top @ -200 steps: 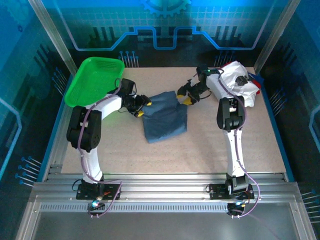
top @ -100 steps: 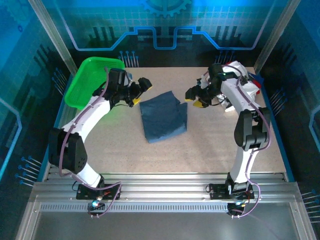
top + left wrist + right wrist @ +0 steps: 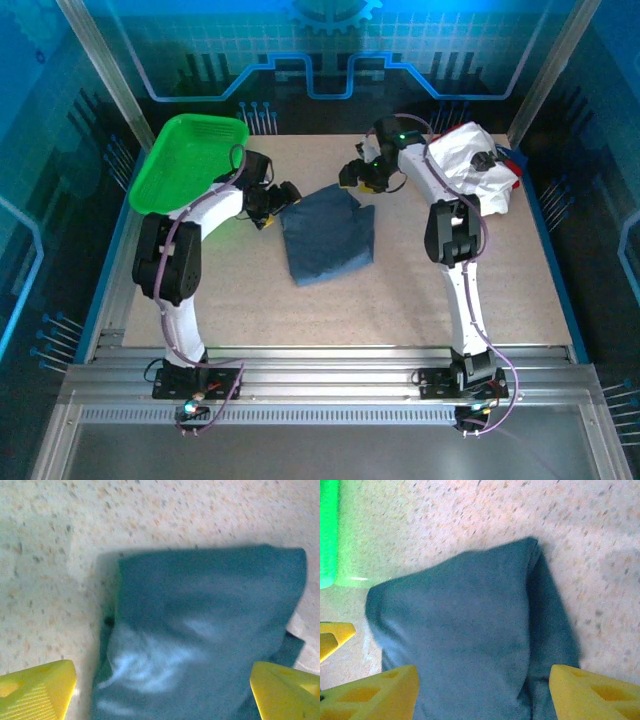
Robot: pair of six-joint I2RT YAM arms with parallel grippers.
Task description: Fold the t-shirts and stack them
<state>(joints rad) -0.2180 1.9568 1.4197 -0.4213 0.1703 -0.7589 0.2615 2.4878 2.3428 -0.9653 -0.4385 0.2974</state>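
The left jaws and the right jaws both stand wide open and empty, poised over the far corners of the slate-blue t-shirt, which lies folded into a rough rectangle mid-worktop. I judge 1 shirt nearly folded. The white t-shirts and the red t-shirt sit heaped at the far right, so their folding and all the stacking remain.

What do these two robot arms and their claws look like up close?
The left arm and right arm are slim white tubes with bulky black joints and a thin purple cable looped along each. The left gripper and right gripper are black, with chunky yellow fingers. A green light glows on the right wrist.
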